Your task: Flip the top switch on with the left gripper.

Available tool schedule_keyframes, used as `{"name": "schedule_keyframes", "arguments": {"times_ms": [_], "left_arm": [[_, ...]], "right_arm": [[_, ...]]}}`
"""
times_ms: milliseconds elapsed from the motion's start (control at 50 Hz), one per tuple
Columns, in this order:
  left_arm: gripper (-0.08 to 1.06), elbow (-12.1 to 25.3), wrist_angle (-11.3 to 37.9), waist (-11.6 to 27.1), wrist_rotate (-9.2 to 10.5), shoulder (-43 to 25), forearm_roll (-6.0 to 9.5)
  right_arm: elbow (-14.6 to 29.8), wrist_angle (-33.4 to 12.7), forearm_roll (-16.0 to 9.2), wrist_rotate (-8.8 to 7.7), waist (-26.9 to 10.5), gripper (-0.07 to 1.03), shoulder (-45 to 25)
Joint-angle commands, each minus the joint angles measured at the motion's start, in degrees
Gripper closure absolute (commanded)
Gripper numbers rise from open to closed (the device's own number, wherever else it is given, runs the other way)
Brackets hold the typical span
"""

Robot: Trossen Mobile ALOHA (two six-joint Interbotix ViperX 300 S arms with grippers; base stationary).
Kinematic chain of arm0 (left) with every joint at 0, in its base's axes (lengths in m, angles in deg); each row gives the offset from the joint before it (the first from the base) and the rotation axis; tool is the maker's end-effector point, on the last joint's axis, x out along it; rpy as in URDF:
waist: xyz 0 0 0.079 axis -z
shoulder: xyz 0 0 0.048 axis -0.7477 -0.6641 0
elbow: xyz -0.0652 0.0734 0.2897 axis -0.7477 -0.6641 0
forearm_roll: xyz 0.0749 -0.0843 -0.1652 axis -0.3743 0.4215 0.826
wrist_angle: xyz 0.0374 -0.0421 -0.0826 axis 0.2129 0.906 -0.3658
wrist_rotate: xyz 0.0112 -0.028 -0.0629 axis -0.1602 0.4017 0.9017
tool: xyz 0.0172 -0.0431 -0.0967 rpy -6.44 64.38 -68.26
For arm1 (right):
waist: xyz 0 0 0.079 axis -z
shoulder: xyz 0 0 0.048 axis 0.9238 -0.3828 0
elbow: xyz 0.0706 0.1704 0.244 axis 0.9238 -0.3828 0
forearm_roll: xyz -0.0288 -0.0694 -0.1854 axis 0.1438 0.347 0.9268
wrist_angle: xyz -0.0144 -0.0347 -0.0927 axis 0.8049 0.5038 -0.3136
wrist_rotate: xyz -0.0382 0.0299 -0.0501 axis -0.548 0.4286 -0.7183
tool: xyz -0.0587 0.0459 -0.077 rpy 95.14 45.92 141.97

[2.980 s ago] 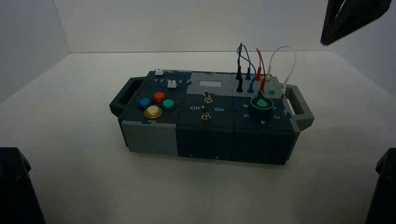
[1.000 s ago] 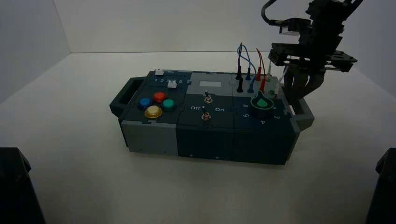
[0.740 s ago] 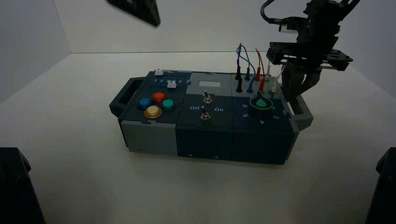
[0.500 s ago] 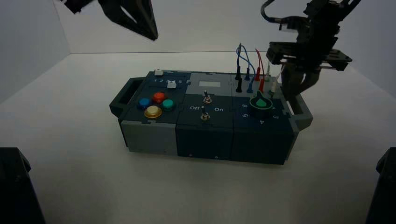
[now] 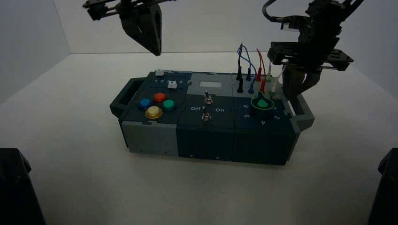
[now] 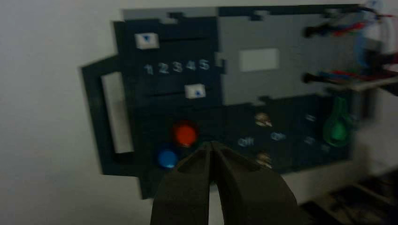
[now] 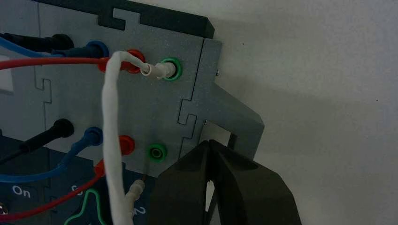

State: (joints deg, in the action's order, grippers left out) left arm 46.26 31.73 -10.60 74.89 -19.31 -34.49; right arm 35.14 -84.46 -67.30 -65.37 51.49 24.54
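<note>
Left gripper (image 5: 155, 47) hangs high above the box (image 5: 206, 136), fingers pressed together, empty. Top switch (image 5: 208, 98) sits below it and toward the right gripper (image 5: 293, 91) — which is closed over the right handle (image 5: 302, 110). Lettering "Off"/"On" flanks the toggles.

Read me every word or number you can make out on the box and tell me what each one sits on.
"1 2 3 4 5": on the dark slider panel, between its two white sliders.
"Off" and "On": either side of the two toggle switches, on the middle panel.
"On" also shows in the right wrist view.
Numbers around the green knob: 3, 4, 5 and 6 can be made out.
</note>
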Motion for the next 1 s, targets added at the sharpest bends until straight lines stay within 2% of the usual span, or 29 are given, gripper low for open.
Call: {"name": "schedule_keyframes", "arguments": {"times_ms": [20,120,280,460,700,1000], "left_arm": [[1.01,4.83,1.85,3.08,3.34,-1.32,-4.13],[1.01,5.89,1.76,4.75,3.60,-2.37,-2.90],[1.01,5.27,0.53,5.36,3.96,-4.75,-1.85],[1.01,4.39,-3.34,6.59,3.96,-6.50,1.05],[1.01,4.75,-4.66,6.77,3.96,-8.96,1.23],[1.01,6.42,-5.89,9.05,3.78,-12.92,1.23]], "right_arm": [[-0.62,1.49,0.70,-0.53,-0.26,0.98,-1.67],[-0.53,1.41,0.79,-0.53,-0.26,0.98,-1.67],[-0.44,1.41,0.88,-0.62,-0.18,0.98,-1.58],[-0.44,2.02,1.32,-0.70,-0.26,0.98,-1.67],[-0.53,2.46,1.49,-0.79,-0.18,0.98,-1.58],[-0.62,3.16,1.76,-0.88,-0.26,0.99,-1.93]]}}
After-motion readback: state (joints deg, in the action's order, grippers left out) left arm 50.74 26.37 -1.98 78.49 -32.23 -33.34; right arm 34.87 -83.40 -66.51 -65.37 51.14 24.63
